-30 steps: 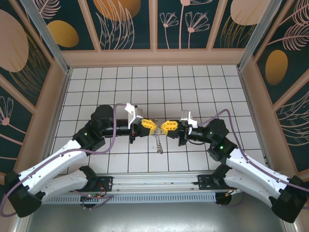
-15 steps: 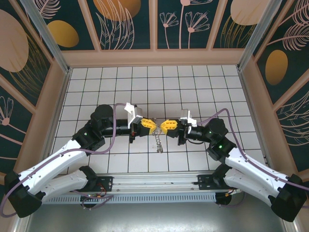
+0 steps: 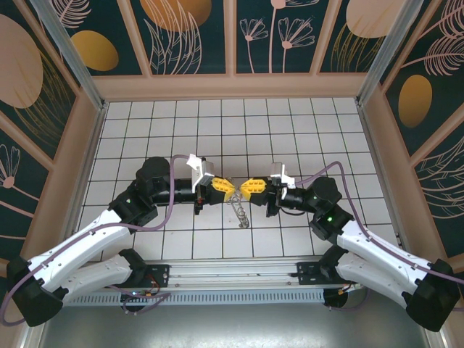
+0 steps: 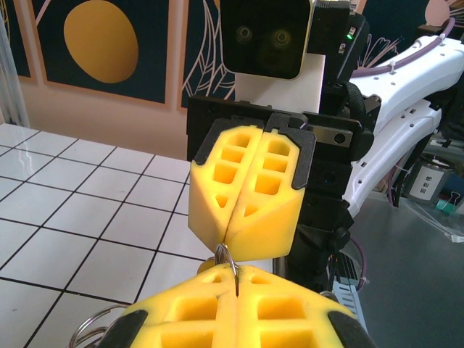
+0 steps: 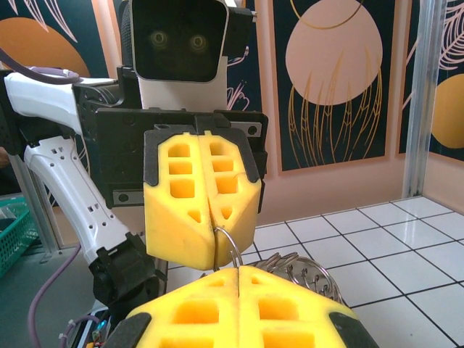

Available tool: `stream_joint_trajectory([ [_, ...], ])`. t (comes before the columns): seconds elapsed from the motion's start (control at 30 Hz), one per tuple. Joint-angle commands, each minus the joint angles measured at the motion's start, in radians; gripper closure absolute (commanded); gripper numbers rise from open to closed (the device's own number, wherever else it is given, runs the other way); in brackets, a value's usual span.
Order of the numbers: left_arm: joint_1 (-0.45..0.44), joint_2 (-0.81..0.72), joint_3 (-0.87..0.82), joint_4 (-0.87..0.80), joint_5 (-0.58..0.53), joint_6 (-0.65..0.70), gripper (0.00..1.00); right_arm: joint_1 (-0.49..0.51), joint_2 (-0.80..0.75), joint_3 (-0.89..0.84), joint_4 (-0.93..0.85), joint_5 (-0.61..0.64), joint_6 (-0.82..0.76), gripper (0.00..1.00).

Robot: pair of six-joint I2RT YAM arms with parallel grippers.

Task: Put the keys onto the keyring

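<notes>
On either side of the keyring (image 3: pixel 241 212), the two grippers meet over the white tiled table (image 3: pixel 290 130). The left gripper (image 3: pixel 225 188) comes to the keyring from its left side and the right gripper (image 3: pixel 251 188) from its right side. Their yellow tips face each other at the top of the keyring and almost touch.

Both pairs of jaws are pressed together, with no gap along the seam. In the left wrist view a thin wire loop (image 4: pixel 226 254) of the keyring comes out of the seam of the left fingers (image 4: pixel 181 315). It reaches the tip of the right fingers (image 4: pixel 268 181), which stand closed just behind it. In the right wrist view the same loop bends from the seam of the left gripper's fingers down into the seam of the right gripper's fingers, so each gripper seems to pinch this one loop.

The rest of the keyring, a bunch of further wire rings (image 5: pixel 308 272), hangs below the pinched loop. From above it looks like a short grey chain under the place where the tips meet. I cannot tell if its lowest end touches the tiles.
</notes>
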Motion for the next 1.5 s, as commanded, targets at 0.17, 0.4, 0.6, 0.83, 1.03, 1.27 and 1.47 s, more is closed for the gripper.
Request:
stream_joint_trajectory([
  [0.17,-0.006,0.004,0.007,0.024,0.042,0.019,1.0,0.004,0.022,0.03,0.087,-0.037,0.013,1.0],
  [0.4,-0.005,0.004,0.007,0.022,0.038,0.024,1.0,0.004,0.021,0.033,0.095,-0.045,0.016,1.0],
  [0.6,-0.006,0.011,0.009,0.016,0.034,0.027,1.0,0.004,0.017,0.038,0.105,-0.054,0.017,1.0],
  [0.83,-0.005,0.017,0.015,0.008,0.034,0.031,1.0,0.004,0.031,0.044,0.133,-0.065,0.023,1.0],
  [1.03,-0.006,0.03,0.026,-0.01,0.033,0.039,1.0,0.004,0.046,0.049,0.157,-0.071,0.029,1.0],
  [1.27,-0.006,0.034,0.024,-0.017,0.03,0.042,1.0,0.005,0.061,0.049,0.174,-0.078,0.032,1.0],
  [1.47,-0.006,0.037,0.031,-0.032,0.028,0.053,1.0,0.004,0.068,0.066,0.13,-0.081,0.006,1.0],
])
